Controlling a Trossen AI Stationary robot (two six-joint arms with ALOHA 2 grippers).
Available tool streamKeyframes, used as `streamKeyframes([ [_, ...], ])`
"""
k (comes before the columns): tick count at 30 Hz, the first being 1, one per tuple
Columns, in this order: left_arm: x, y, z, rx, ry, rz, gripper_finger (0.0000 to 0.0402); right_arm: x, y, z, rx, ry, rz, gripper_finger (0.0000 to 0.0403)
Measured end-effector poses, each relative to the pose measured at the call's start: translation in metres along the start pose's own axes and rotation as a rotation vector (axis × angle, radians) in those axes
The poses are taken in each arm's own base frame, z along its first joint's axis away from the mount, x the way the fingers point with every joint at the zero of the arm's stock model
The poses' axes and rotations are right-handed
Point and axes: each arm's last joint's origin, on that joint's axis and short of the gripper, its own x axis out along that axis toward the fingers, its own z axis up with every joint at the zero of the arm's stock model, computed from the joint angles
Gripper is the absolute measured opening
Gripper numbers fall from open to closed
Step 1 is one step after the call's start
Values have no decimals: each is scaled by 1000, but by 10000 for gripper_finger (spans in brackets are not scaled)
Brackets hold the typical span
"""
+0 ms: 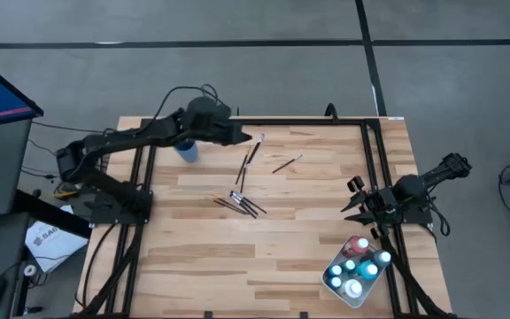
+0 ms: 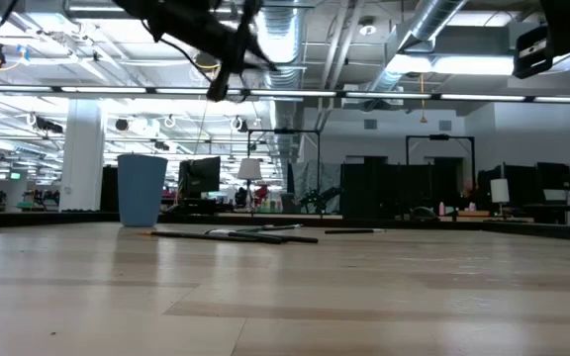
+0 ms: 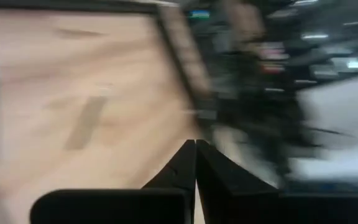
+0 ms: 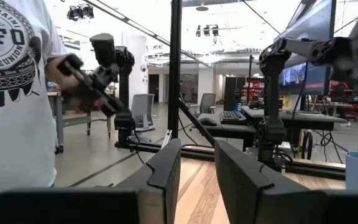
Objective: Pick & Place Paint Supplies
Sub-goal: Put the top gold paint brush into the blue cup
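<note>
Printed lettering on white T-shirt (image 4: 11,93) of a person, right wrist view: partial dark letters "AFO" with "REUNION" beneath, left part cut off by the frame edge. Other partial letters and the number "2025" also show on the shirt.

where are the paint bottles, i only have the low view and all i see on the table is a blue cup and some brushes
Observer: The bottles stand in a white tray at the table corner by the right arm's base, outside your picture.
Operator: ok and is the left gripper holding a brush
Observer: From above, the left gripper is shut, raised over the table just past the cup. One brush shows right at its tip, but I cannot tell whether it is gripped.
</note>
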Motion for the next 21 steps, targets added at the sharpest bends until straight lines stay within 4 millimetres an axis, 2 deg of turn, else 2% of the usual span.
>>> streamKeyframes([
  [5, 15, 17, 5, 91, 11, 253, 1, 0, 0, 0, 0, 0, 0, 92],
  [13, 44, 40, -1, 284, 67, 368, 9, 0, 0, 0, 0, 0, 0, 92],
  [16, 51, 44, -5, 286, 99, 365, 33, 0, 0, 0, 0, 0, 0, 92],
  [21, 60, 47, -11, 369, 136, 379, 95, 0, 0, 0, 0, 0, 0, 92],
])
